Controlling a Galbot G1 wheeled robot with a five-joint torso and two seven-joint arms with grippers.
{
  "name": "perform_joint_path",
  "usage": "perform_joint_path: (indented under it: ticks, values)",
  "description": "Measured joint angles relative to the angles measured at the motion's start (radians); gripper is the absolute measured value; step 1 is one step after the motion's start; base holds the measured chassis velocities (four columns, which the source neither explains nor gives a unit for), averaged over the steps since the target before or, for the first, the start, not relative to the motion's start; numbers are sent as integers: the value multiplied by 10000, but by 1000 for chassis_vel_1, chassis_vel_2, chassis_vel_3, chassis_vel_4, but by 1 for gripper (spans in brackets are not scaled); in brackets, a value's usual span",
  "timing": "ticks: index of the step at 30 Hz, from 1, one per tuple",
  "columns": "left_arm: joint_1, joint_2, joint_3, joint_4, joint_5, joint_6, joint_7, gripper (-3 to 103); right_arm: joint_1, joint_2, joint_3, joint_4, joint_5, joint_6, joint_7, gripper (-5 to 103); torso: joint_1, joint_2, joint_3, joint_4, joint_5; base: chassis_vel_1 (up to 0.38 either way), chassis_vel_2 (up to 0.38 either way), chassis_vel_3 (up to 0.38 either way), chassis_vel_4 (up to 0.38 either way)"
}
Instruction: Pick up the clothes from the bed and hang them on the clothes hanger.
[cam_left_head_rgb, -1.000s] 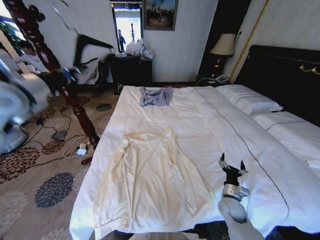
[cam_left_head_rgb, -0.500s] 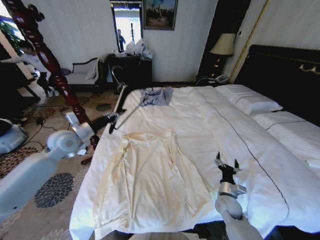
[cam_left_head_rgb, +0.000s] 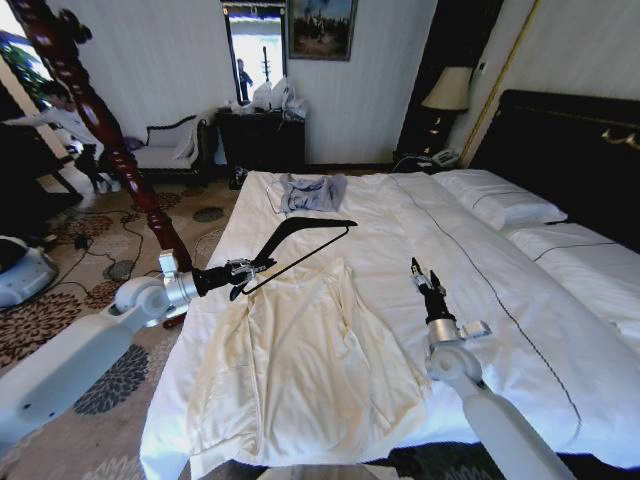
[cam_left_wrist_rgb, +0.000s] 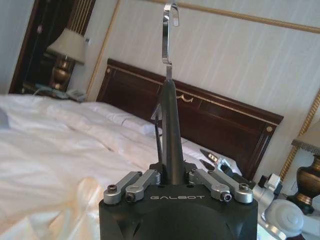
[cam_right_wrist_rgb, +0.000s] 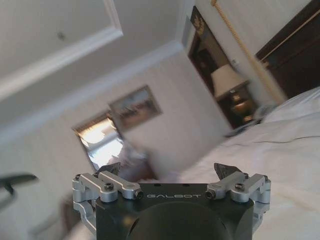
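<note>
The left gripper (cam_left_head_rgb: 240, 269) squeezes the clothes hanger (cam_left_head_rgb: 300, 238) at ten o'clock from the clothes (cam_left_head_rgb: 300, 360); right gripper (cam_left_head_rgb: 421, 276) is open; the hanger's hook is hard to see

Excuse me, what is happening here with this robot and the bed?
The left gripper holds the black clothes hanger in the air over the bed, above the collar end of the cream clothes, which lie flat on the sheet. The right gripper is open, raised over the bed beside the clothes, holding nothing.
</note>
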Motion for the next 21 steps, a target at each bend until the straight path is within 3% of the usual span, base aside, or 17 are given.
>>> perform_joint_path:
  ticks: [3, 7, 10, 12, 15, 19, 21]
  values:
    - [98, -429, 31, 777, 130, 38, 154, 18, -166, 68, -52, -672, -2209, -193, 660, 100, 0, 0, 0, 22, 4, 0, 0, 0, 0]
    - [482, -775, -103, 1092, 244, 38, 161, 18, -392, -248, -132, -773, -2974, -607, 1105, 100, -1, 1, 0, 12, 0, 0, 0, 0, 0]
    - [830, -968, -202, 1194, 436, 18, 159, 18, -502, -588, -184, -440, -2509, -989, 1308, 100, -2, 1, -1, 9, 1, 0, 0, 0, 0]
    - [1405, -1035, -554, 1201, 598, 8, 92, 18, -317, -847, -376, -155, -1406, -1303, 1334, 100, -2, 1, -1, 2, 0, 0, 0, 0, 0]
    - [2545, -1124, -1426, 1145, 715, 16, -353, 18, 580, -1117, -923, 149, 496, -1730, 1132, 100, -3, 1, -2, 23, -7, 0, 0, 0, 0]
    - [3277, -1172, -2266, 1061, 584, 53, -793, 18, 1545, -1172, -1664, 2, 1255, -2103, 1217, 100, -2, 1, -1, 24, -3, 0, 0, 0, 0]
    - [3812, -1113, -2910, 958, 511, 67, -941, 18, 2155, -1165, -2315, -148, 1307, -2824, 2055, 100, -2, 1, -1, 13, 2, 0, 0, 0, 0]
